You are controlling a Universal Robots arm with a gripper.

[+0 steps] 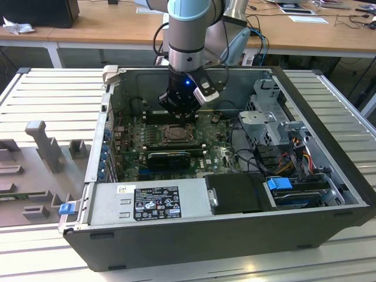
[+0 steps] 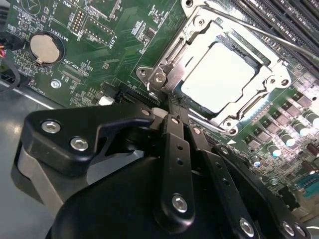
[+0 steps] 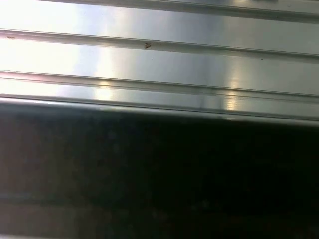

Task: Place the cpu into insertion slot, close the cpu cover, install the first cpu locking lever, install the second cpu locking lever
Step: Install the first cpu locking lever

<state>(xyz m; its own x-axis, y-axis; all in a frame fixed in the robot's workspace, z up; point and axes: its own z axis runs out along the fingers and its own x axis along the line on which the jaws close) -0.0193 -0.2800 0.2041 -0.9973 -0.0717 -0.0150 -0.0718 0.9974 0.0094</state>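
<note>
CPU [image 2: 219, 75] sits seated in the insertion slot [image 2: 259, 63] in the upper right of the second wrist view, with the cpu cover [image 2: 175, 51] closed flat around it. Gripper [image 2: 173, 110] fingers meet tip to tip, holding nothing, just beside the cover's hinged corner. A thin lever rod [image 2: 259, 31] crosses above. In the exterior view the case walls [image 1: 282, 94] stand close around the arm [image 1: 187, 35].

Ribbed metal tabletop [image 1: 53, 97] in front, wooden desks [image 1: 100, 26] behind.
</note>
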